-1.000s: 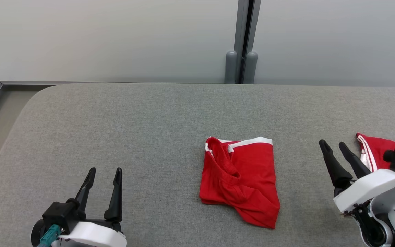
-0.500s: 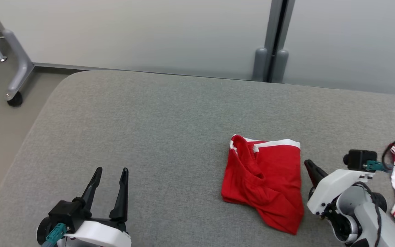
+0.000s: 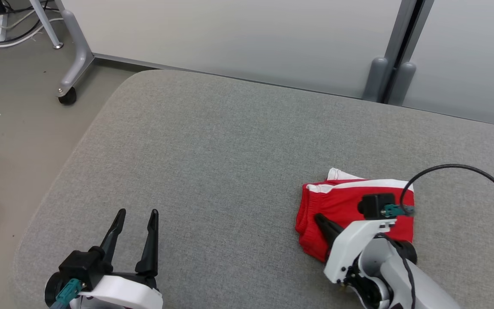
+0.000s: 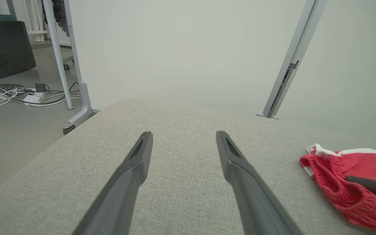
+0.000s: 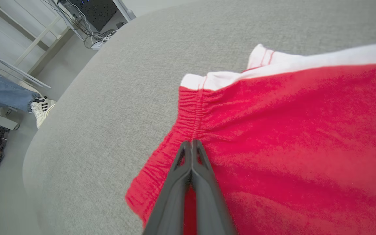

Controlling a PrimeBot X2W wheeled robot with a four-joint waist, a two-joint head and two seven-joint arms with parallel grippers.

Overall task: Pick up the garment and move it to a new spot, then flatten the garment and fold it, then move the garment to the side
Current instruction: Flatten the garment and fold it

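1. At the lower left of the head view, the left gripper (image 3: 137, 212) hovers low over the grey fabric-covered table (image 3: 230, 150). Its two dark fingers are spread apart and hold nothing. It sits well apart from the cloth, probably parked there to leave the other arm room.
2. At the lower right, the right gripper (image 3: 319, 218) reaches over the near-left part of the red folded cloth garment with white trim (image 3: 337, 201). In the right wrist view its fingers are pressed together, with the tips resting on the red cloth just beside the gathered elastic edge. Whether any fold is pinched between them cannot be told.
3. The garment lies flat as a compact rectangle on the right part of the table, its white band (image 3: 358, 185) along the far edge. It looks folded already, and the closed tips have likely just tugged its gathered edge outward to straighten it.
4. A black cable (image 3: 465, 166) arcs from the right wrist above the table at the right edge, beyond the cloth.
5. Farthest off are a pale wall panel (image 3: 230, 38) and, at the upper left, a grey wheeled frame leg (image 3: 75, 73) on the floor.
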